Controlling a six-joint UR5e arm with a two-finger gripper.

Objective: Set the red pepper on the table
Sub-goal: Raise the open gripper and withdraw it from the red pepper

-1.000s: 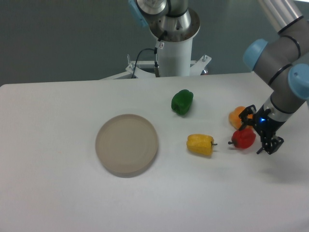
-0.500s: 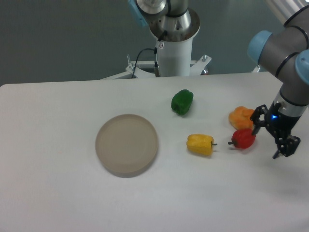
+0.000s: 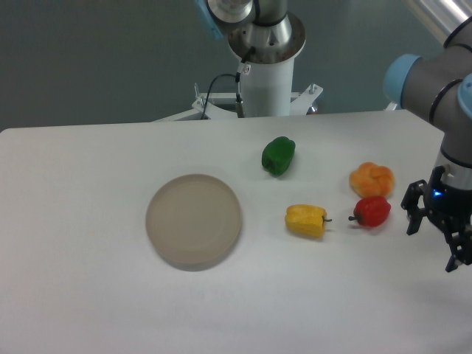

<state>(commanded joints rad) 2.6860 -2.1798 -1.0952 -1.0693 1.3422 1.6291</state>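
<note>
The red pepper (image 3: 372,211) lies on the white table (image 3: 88,295), its dark stem pointing left, just below the orange pepper (image 3: 372,179) and right of the yellow pepper (image 3: 306,220). My gripper (image 3: 436,243) hangs to the right of the red pepper, clear of it, near the table's right edge. Its two black fingers are spread apart, open, with nothing between them.
A round beige-grey plate (image 3: 194,220) sits left of centre. A green pepper (image 3: 278,155) lies toward the back, in front of the white robot base (image 3: 266,77). The arm's grey and blue links (image 3: 435,88) reach in from the upper right.
The gripper has drawn away to the right and up from the red pepper. The pepper stays on the table where it was let go.
</note>
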